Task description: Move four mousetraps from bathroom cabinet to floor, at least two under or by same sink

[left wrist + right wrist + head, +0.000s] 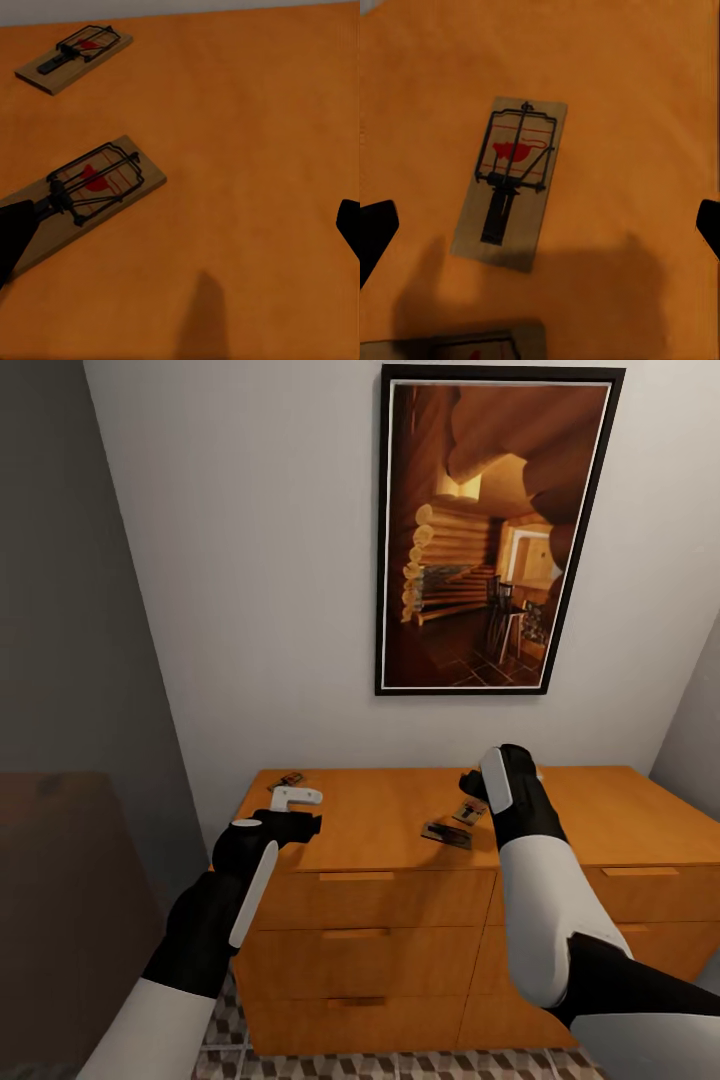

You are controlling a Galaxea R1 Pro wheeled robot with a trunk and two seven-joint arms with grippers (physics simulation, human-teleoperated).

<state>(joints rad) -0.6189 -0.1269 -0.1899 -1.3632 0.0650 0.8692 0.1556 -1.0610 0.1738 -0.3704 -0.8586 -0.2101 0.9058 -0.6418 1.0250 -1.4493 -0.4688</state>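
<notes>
Low wide orange-brown wooden cabinet with groove-handled drawer fronts stands against the white wall under a dark-framed cabin picture; its top serves as the bench, and cube-patterned brown-beige floor tiles show at its foot. All visible traps lie on that top, none on the floor yet

Left claw hovers over the left end of the top. Left wrist view: fingertips at the frame edges, jaws wide, nothing held, with a flat tan wooden mousetrap with black wire and red mark just under one fingertip and a second mousetrap further off near the wall

Right claw sits above the top's middle, also spread wide and empty, centred over a third mousetrap; a fourth mousetrap lies close by at the frame edge

Risks, judged: boards are thin and flat on the bench, so fingers may scrape the wood and skate the trap away; the left claw looks off-centre, so one finger could land on the wire; a push near the front edge could drop a trap uncontrolled; the two right-side traps lie near enough to nudge each other
</notes>
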